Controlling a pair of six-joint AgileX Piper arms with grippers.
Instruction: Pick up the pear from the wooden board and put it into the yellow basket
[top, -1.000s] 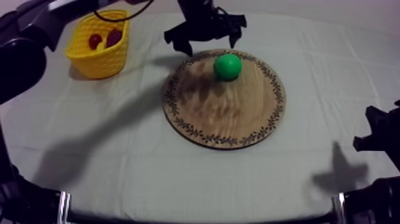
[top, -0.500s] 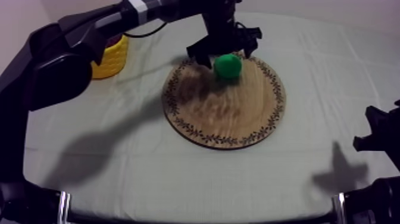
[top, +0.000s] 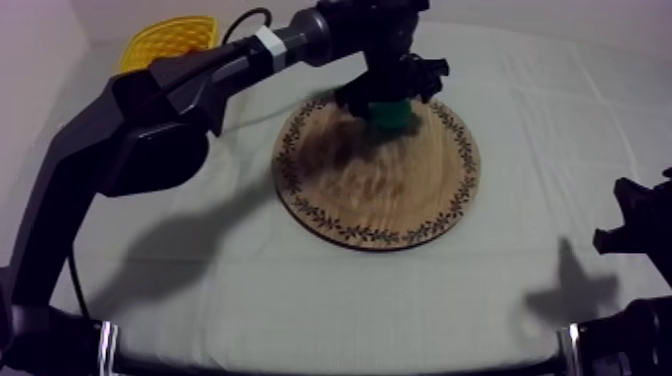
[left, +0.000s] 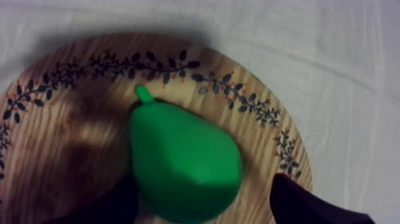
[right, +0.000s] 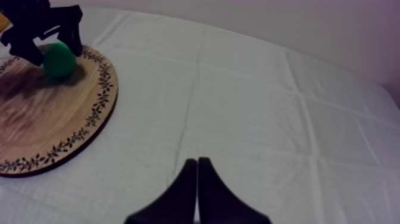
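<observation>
Top view puts the left claw (top: 392, 92) low over the wooden board (top: 380, 190), right above the green pear (top: 392, 115). The pear lies on the board close to the far stretch of its patterned rim. The yellow basket (top: 170, 40) stands on the bench (top: 300, 290) well apart from the board, off its far-left side.

Left wrist view gives what the overhead angle hides. The claw is spread wide with the pear lying on its side between the two black fingers (left: 309, 202), its stem pointing toward the board's rim. The finger by the fat end is clear of the fruit; I cannot tell whether the other one touches it.

Right wrist view has the right claw (right: 197, 179) pressed together into a narrow wedge, gripping nothing, over bare cloth well away from the board.
</observation>
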